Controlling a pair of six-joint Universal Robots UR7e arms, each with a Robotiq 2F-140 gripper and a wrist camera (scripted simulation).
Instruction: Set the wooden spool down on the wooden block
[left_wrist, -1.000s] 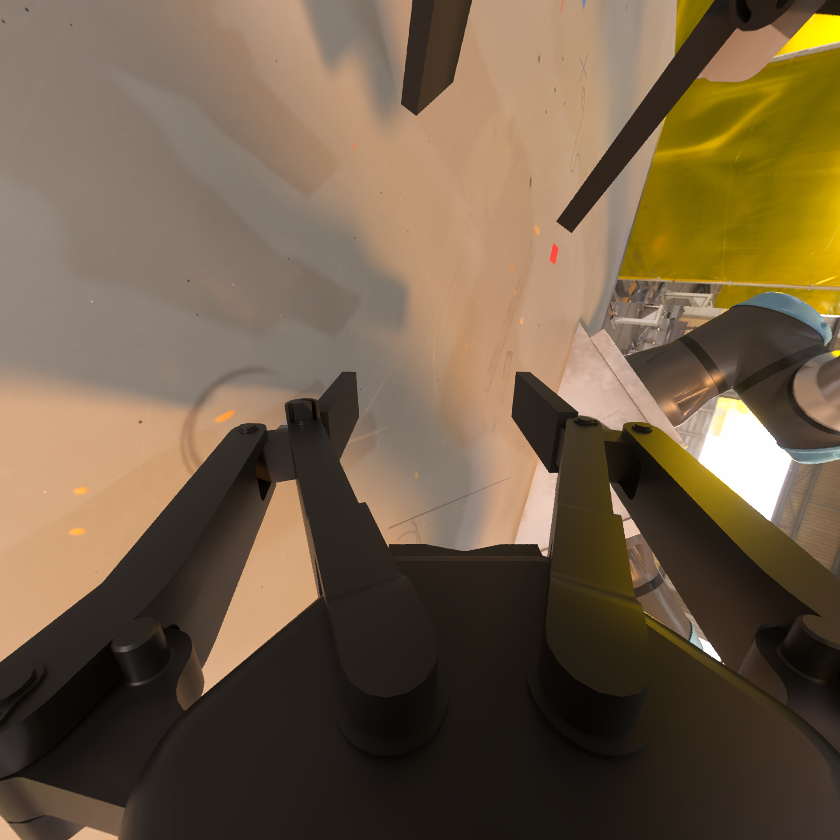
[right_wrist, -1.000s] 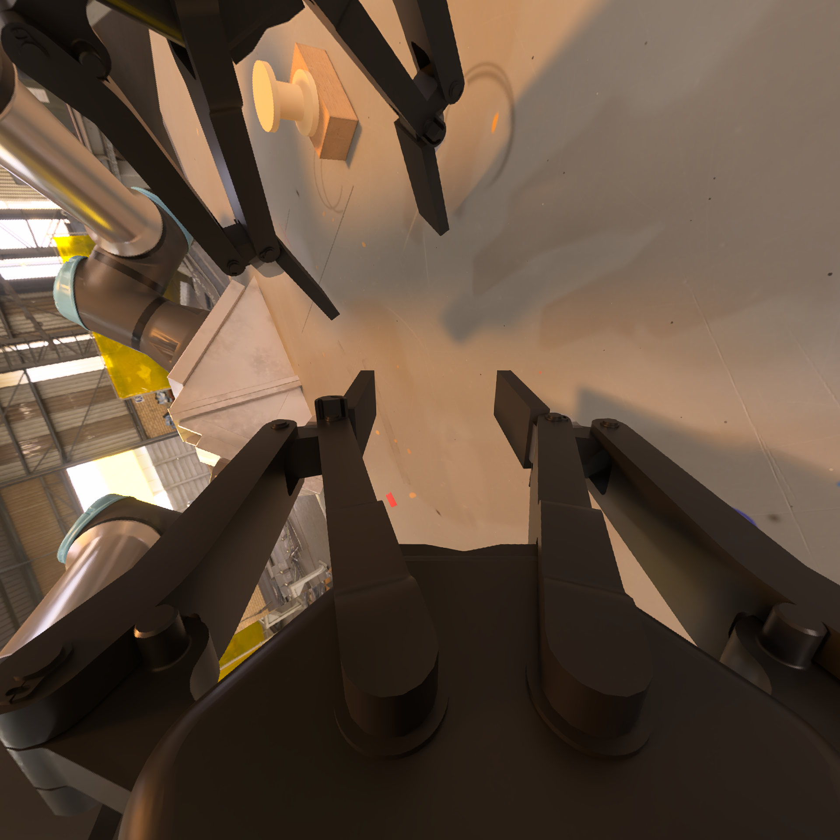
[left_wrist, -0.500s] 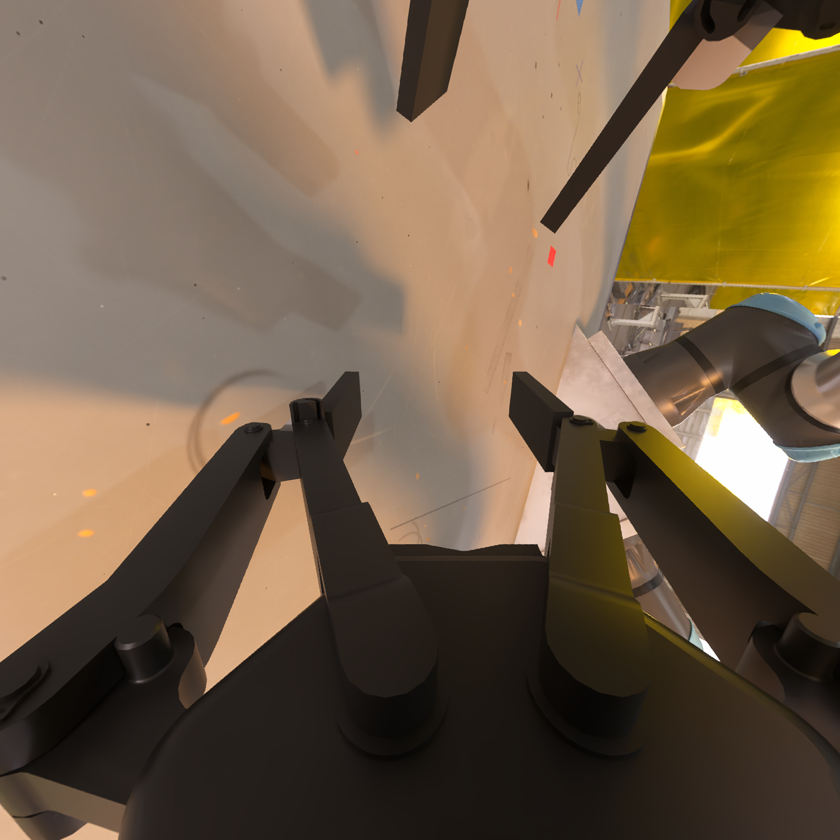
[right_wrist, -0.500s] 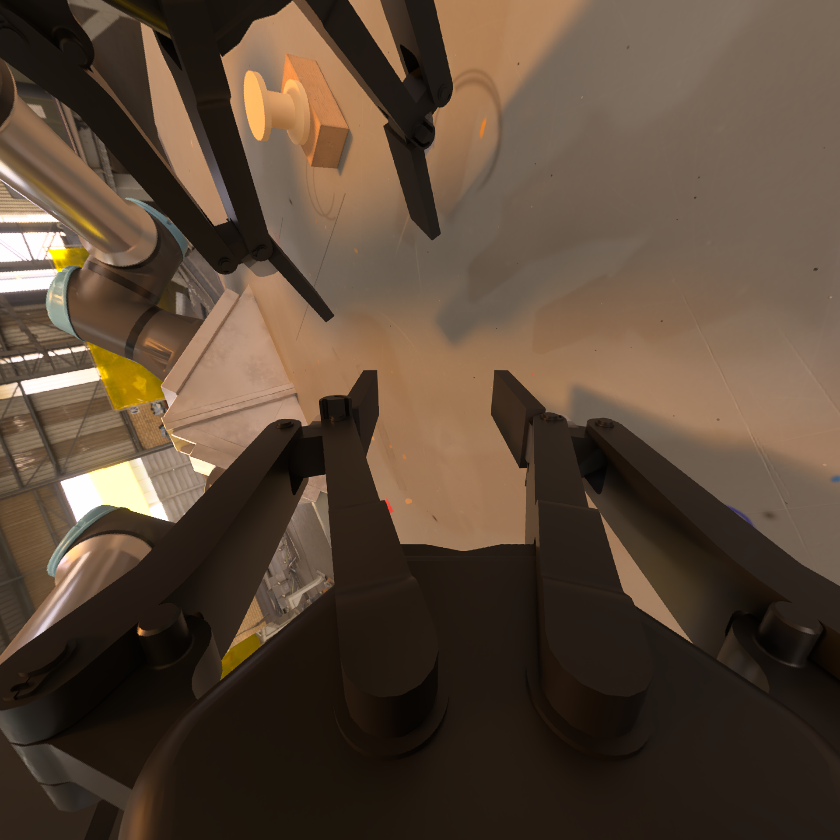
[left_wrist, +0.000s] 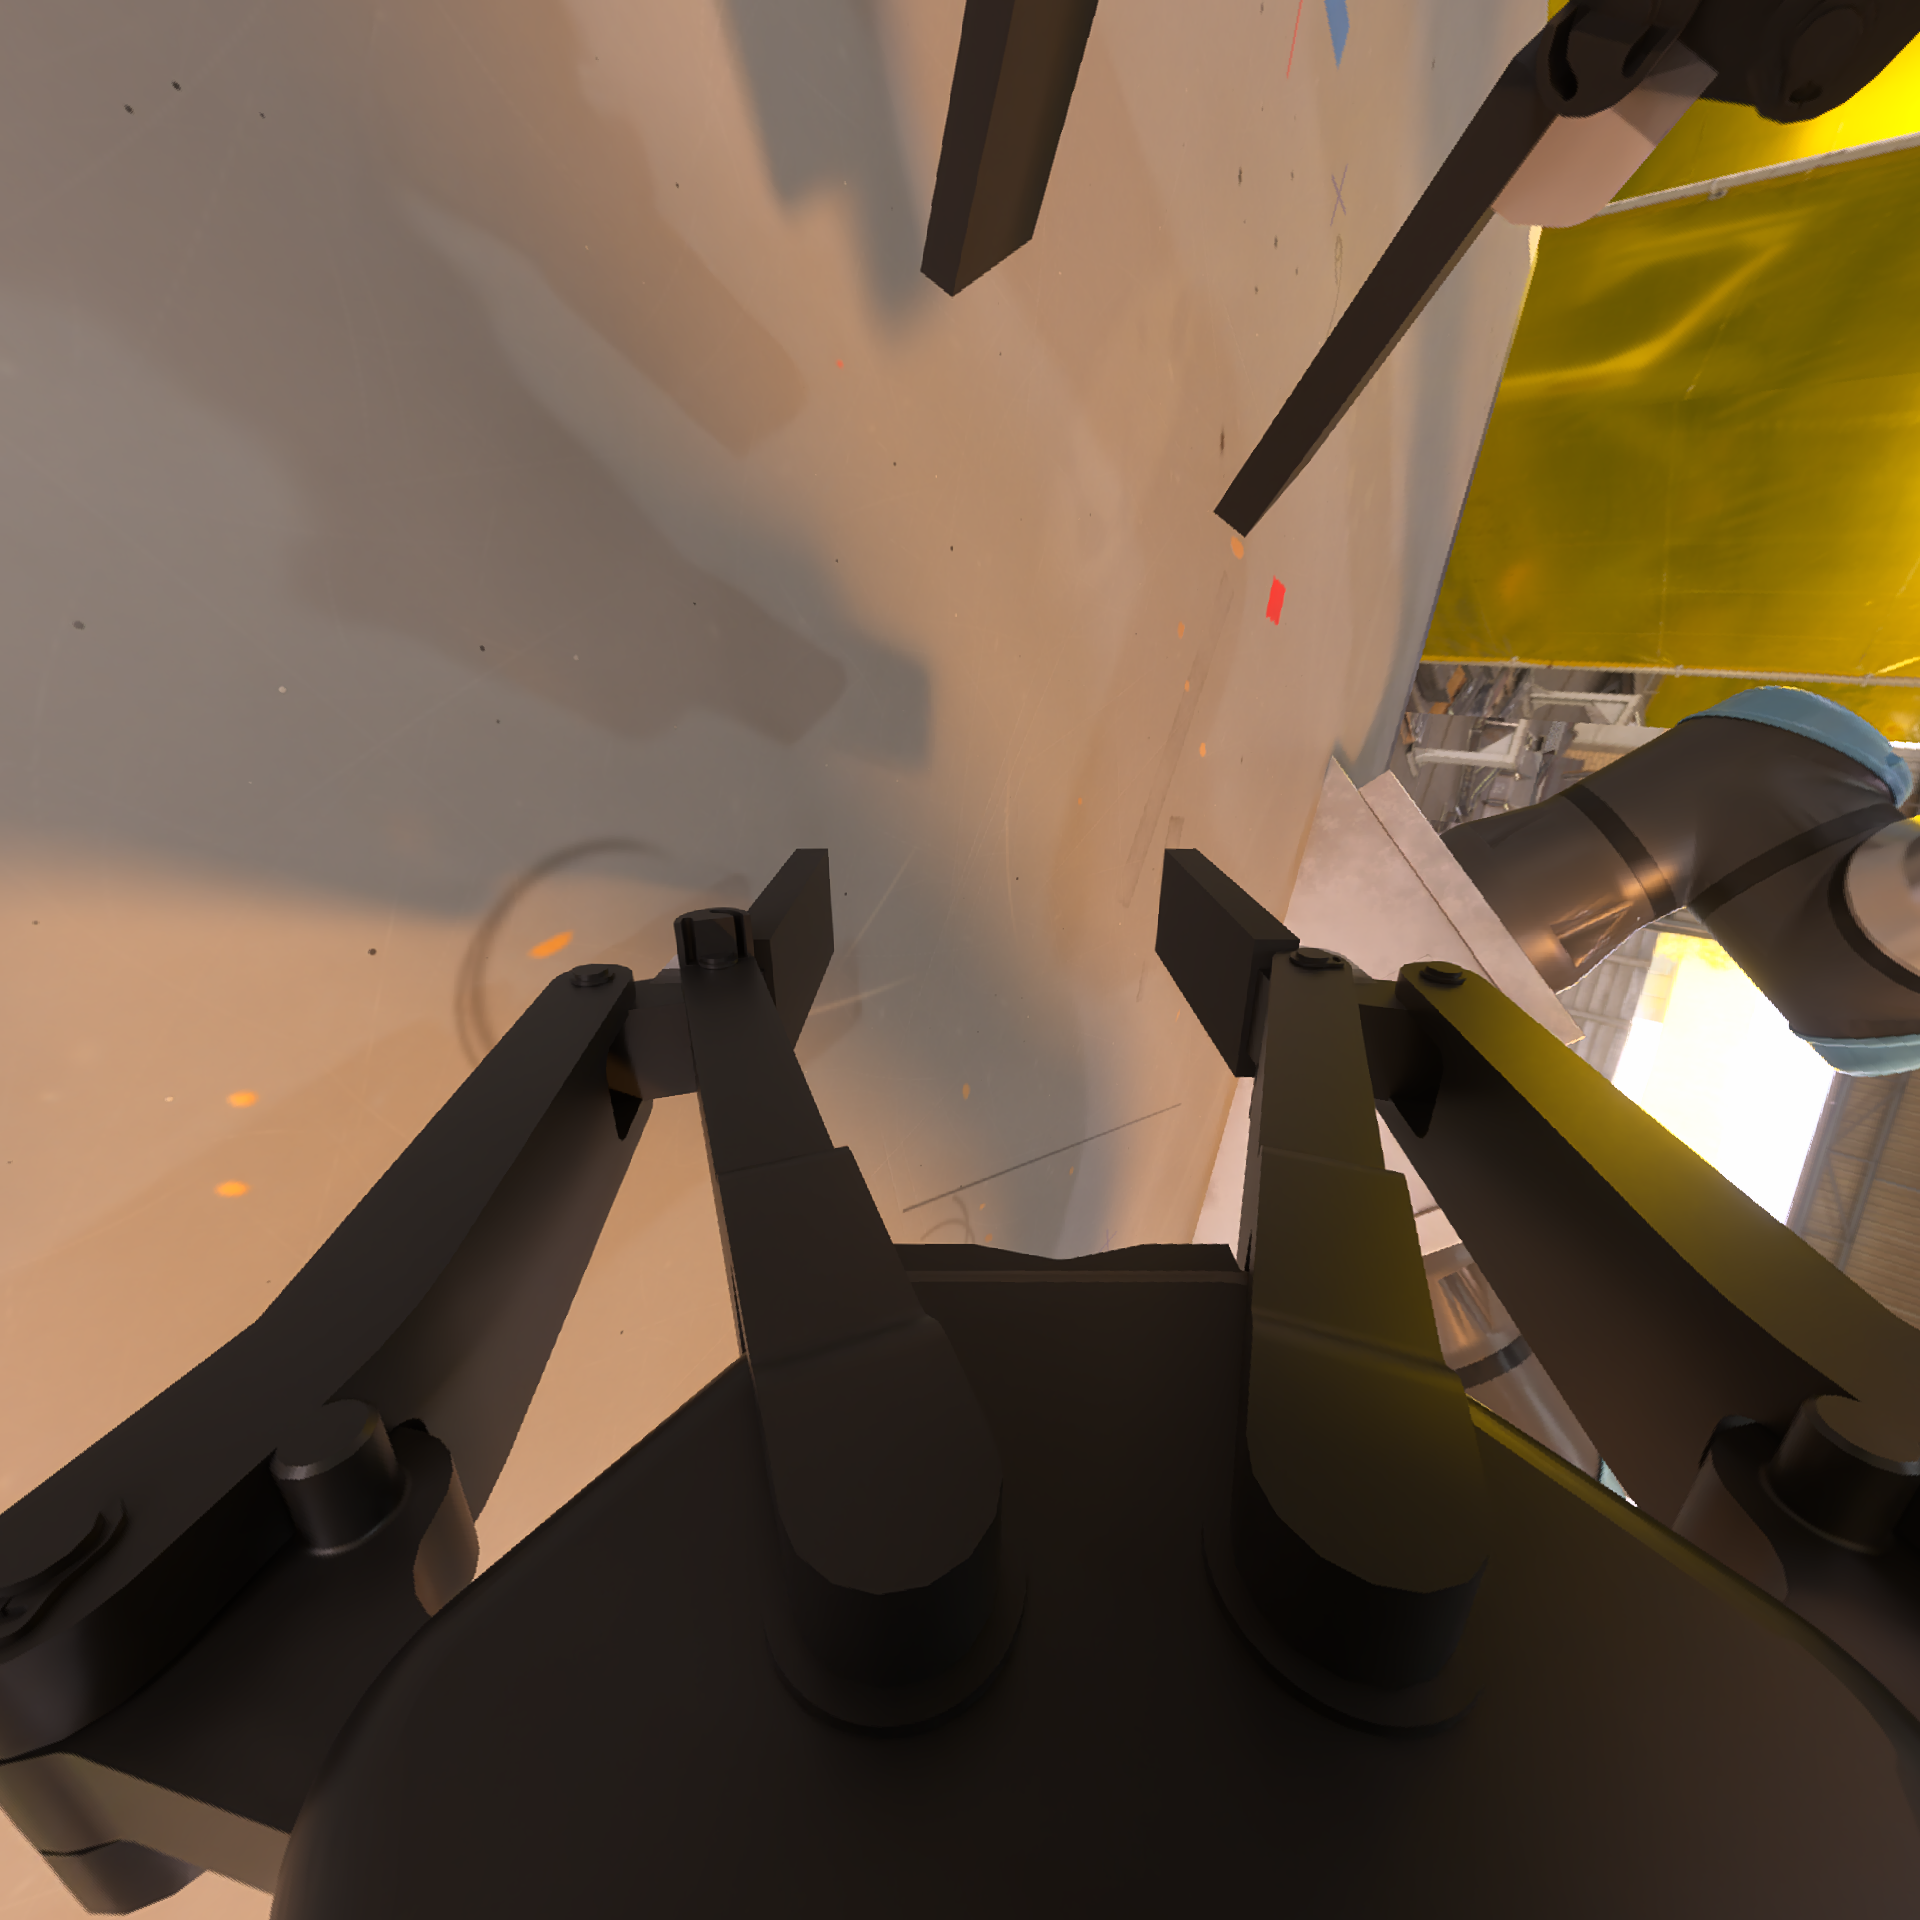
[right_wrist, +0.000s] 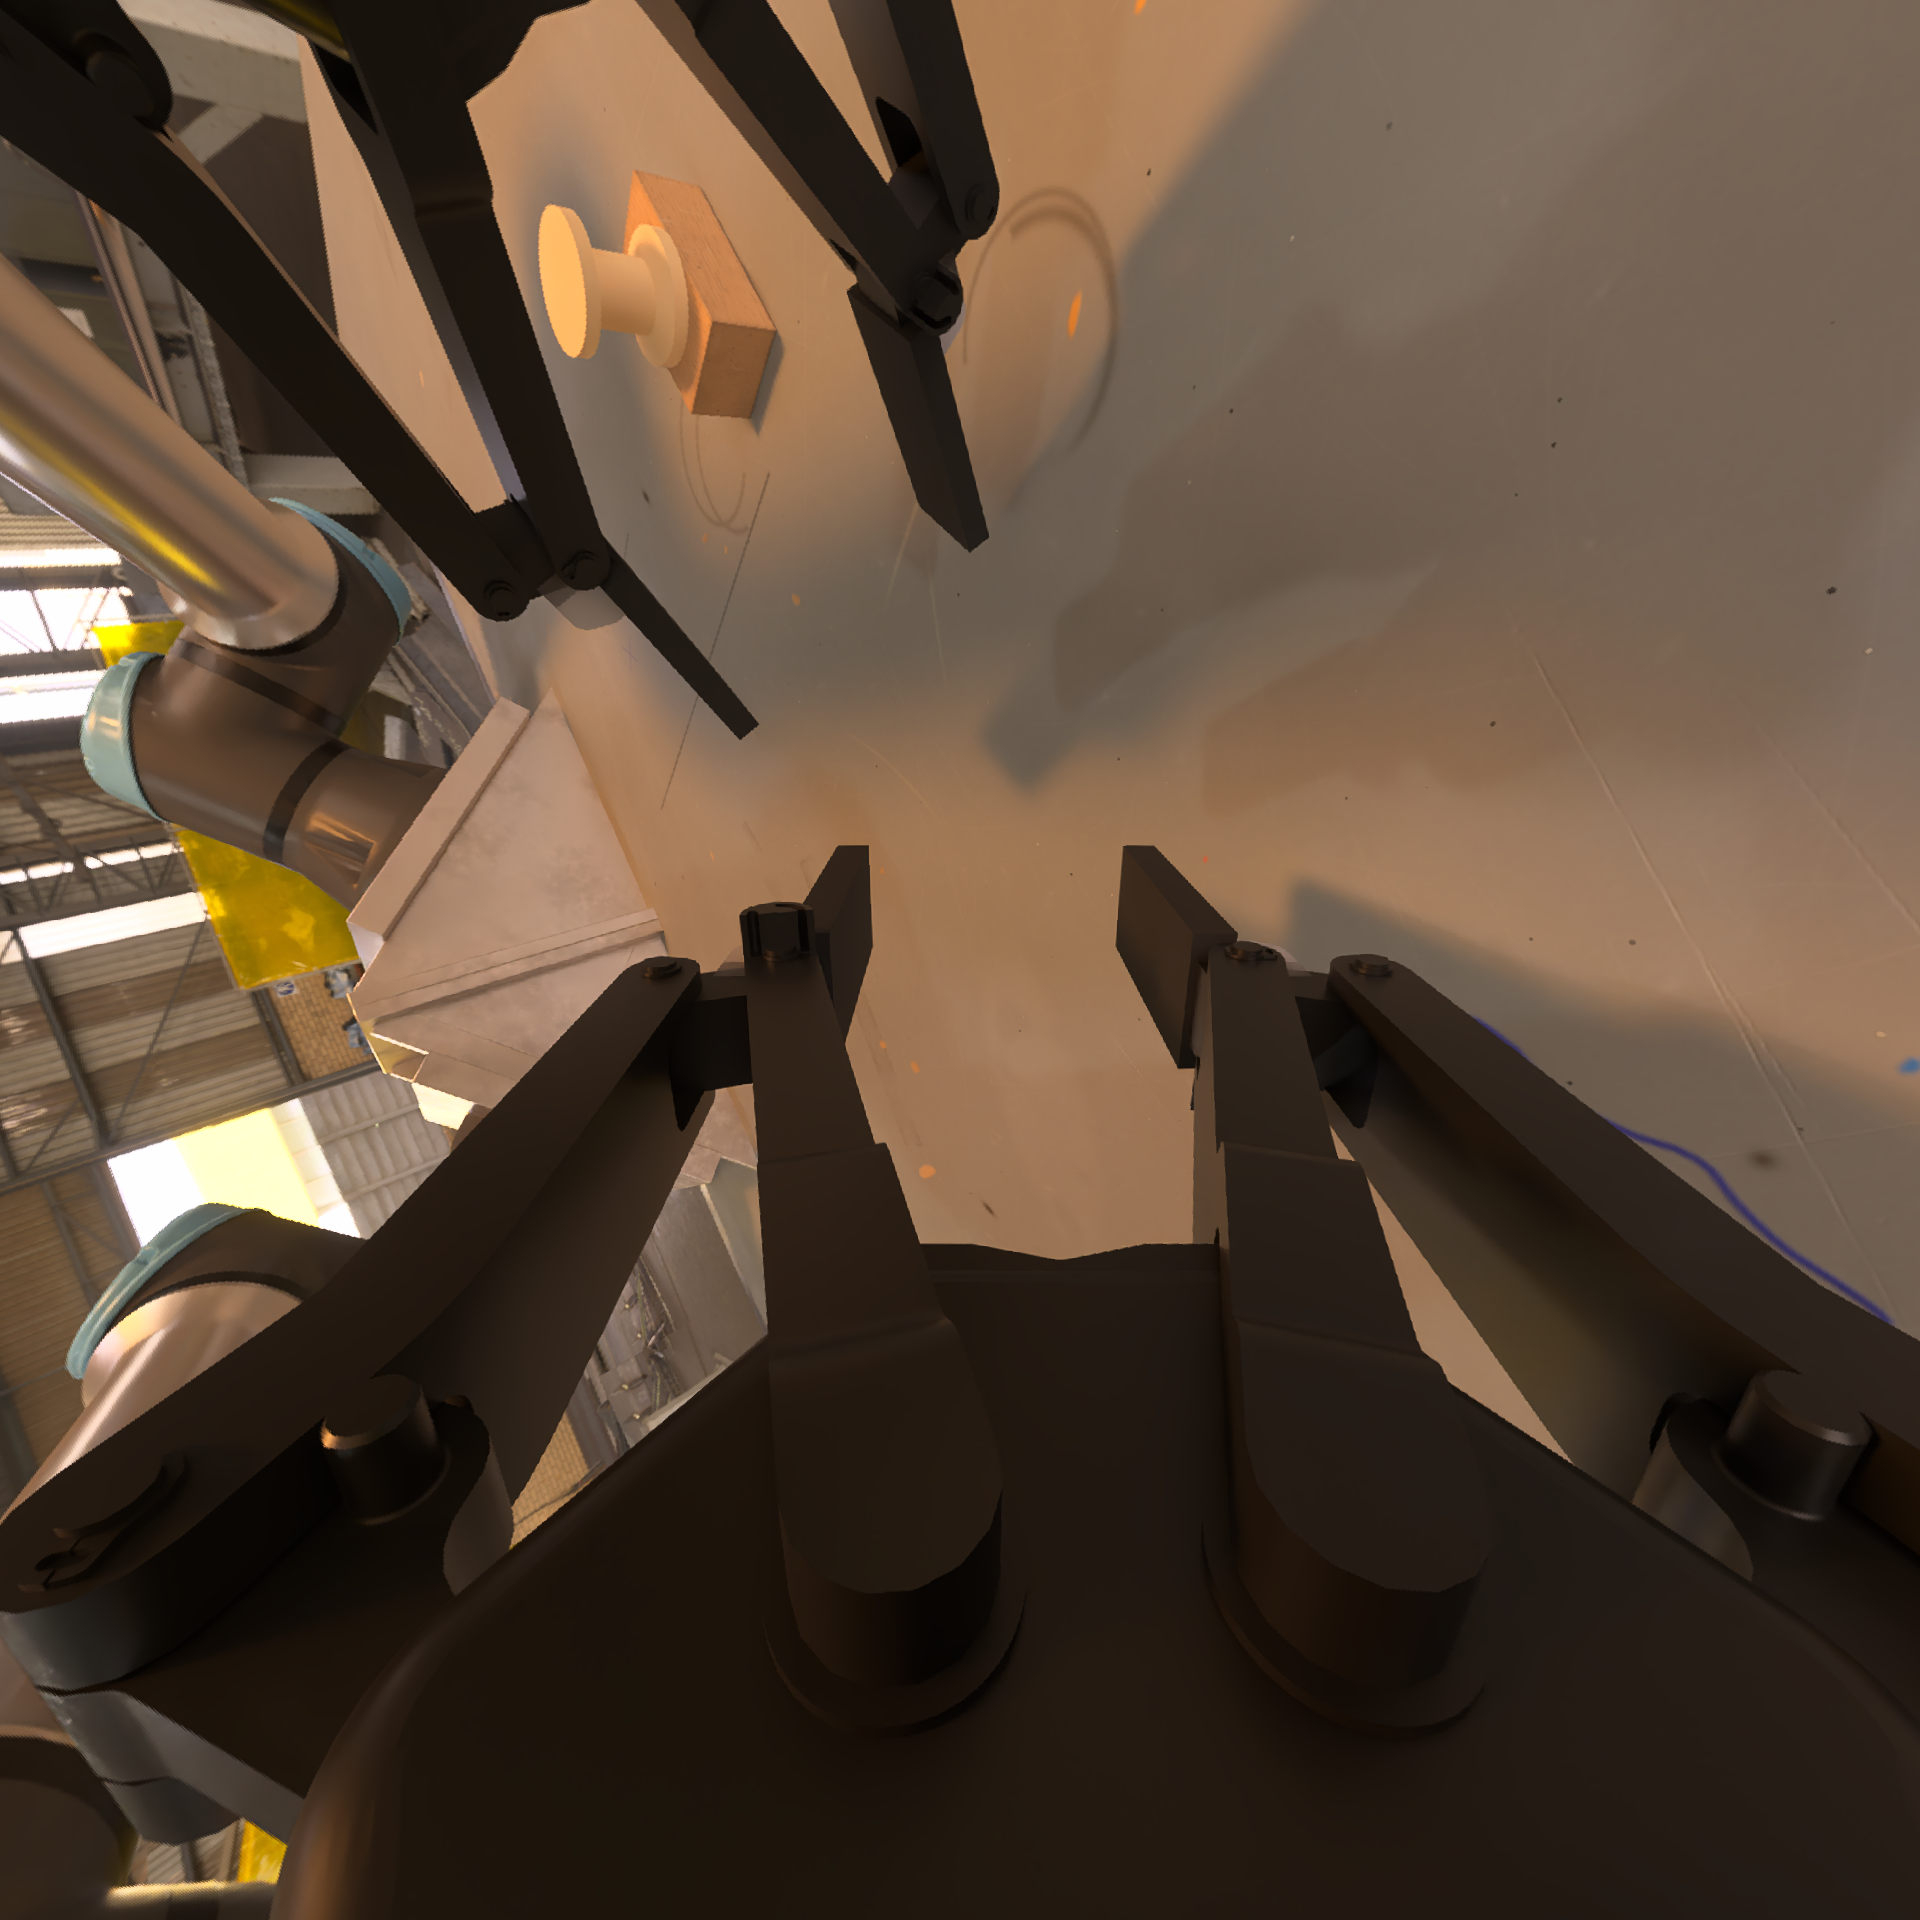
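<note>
In the right wrist view a pale wooden spool (right_wrist: 613, 296) stands on a light brown wooden block (right_wrist: 717, 312) on the tan table, far ahead at upper left. No gripper touches them. My right gripper (right_wrist: 992, 935) is open and empty, well short of the block. My left gripper (left_wrist: 992, 935) is open and empty over bare table; it also shows in the right wrist view (right_wrist: 852, 623), between my right gripper and the block. The spool and block do not show in the left wrist view. The right gripper's fingers (left_wrist: 987, 156) hang at the top of that view.
A tan table (left_wrist: 416, 520) with shadows, faint ring marks and small orange specks. A grey metal mount (right_wrist: 499, 914) sits at the table's edge by the arm bases. A yellow curtain (left_wrist: 1683, 436) hangs beyond the table. A small red mark (left_wrist: 1276, 601) lies on the table.
Both grippers stay open and empty. In the right wrist view the spool, the block and the left gripper have drifted left and slightly down. In the left wrist view the right gripper's fingers have slid slightly left.
</note>
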